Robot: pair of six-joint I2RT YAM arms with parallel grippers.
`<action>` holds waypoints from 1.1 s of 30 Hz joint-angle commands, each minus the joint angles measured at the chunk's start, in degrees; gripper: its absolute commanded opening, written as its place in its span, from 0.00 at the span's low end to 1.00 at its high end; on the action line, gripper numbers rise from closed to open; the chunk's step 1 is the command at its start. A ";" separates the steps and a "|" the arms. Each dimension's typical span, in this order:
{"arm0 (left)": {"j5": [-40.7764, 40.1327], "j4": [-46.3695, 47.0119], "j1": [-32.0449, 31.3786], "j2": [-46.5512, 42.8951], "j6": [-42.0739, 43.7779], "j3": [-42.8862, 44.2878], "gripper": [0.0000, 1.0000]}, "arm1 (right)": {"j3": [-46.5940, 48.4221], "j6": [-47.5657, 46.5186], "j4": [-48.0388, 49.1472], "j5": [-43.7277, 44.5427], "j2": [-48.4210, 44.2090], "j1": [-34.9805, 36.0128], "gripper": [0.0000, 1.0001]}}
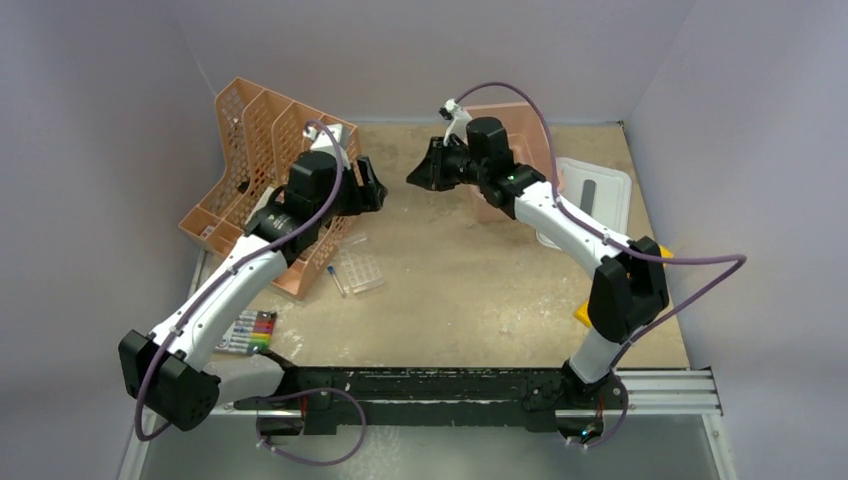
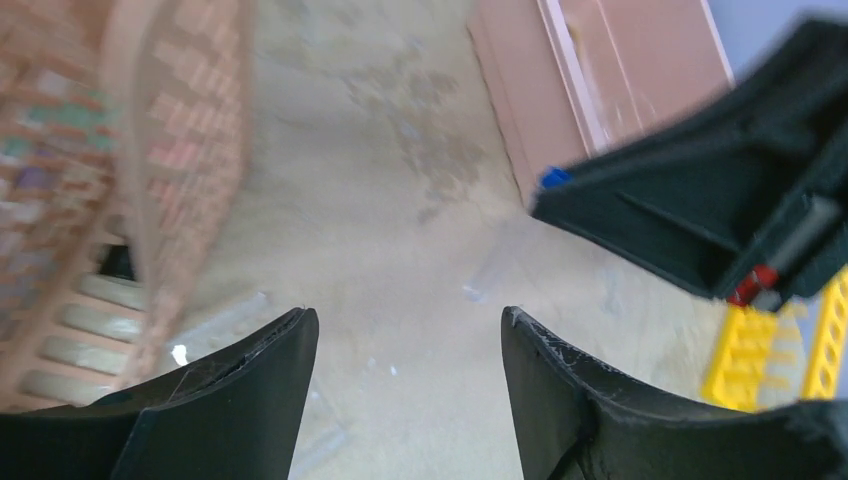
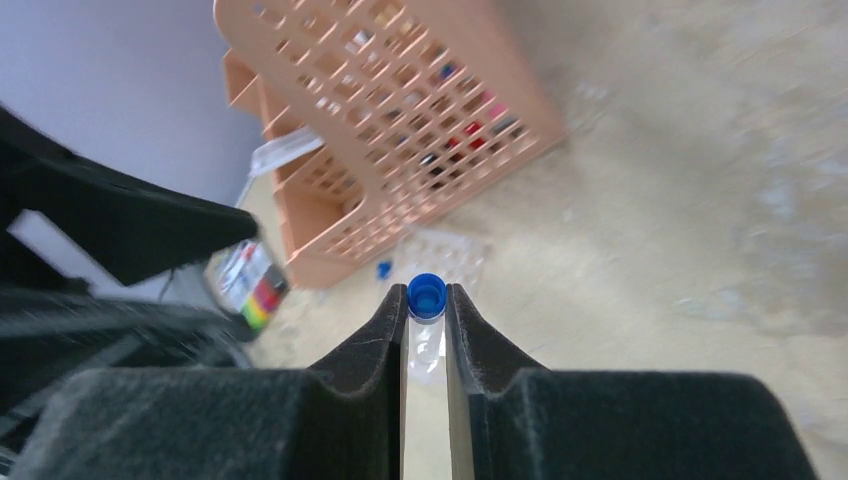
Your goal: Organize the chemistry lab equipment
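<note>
My right gripper (image 3: 427, 302) is shut on a clear blue-capped tube (image 3: 427, 295), whose cap shows at the fingertips. In the top view this gripper (image 1: 415, 179) hangs over the middle back of the table, facing my left gripper (image 1: 378, 188) a short way off. My left gripper (image 2: 408, 318) is open, with only bare table between its fingers. From the left wrist, the right gripper (image 2: 720, 190) shows with the tube's blue cap (image 2: 553, 178) at its tip. A clear tube rack (image 1: 358, 270) lies on the table, another blue-capped tube (image 1: 338, 283) beside it.
The orange perforated organiser (image 1: 270, 150) stands at the back left, just behind my left arm. A pack of coloured markers (image 1: 250, 333) lies near the front left. A pink bin (image 1: 510, 125) and a white tray (image 1: 595, 195) sit at the back right. A yellow rack (image 2: 770, 350) is at the right.
</note>
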 commanded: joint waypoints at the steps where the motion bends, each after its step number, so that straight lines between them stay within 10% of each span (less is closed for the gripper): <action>1: -21.00 -5.29 0.87 -3.78 -2.00 8.47 0.67 | -3.79 -9.51 9.24 13.73 -5.18 1.54 0.13; 10: -48.90 -15.78 1.91 -5.33 -2.69 24.41 0.68 | -3.96 -17.42 16.77 28.11 -1.07 12.77 0.13; 33: -50.44 -16.03 1.91 -8.95 2.13 24.42 0.70 | -1.74 -23.61 29.11 38.44 15.54 22.22 0.12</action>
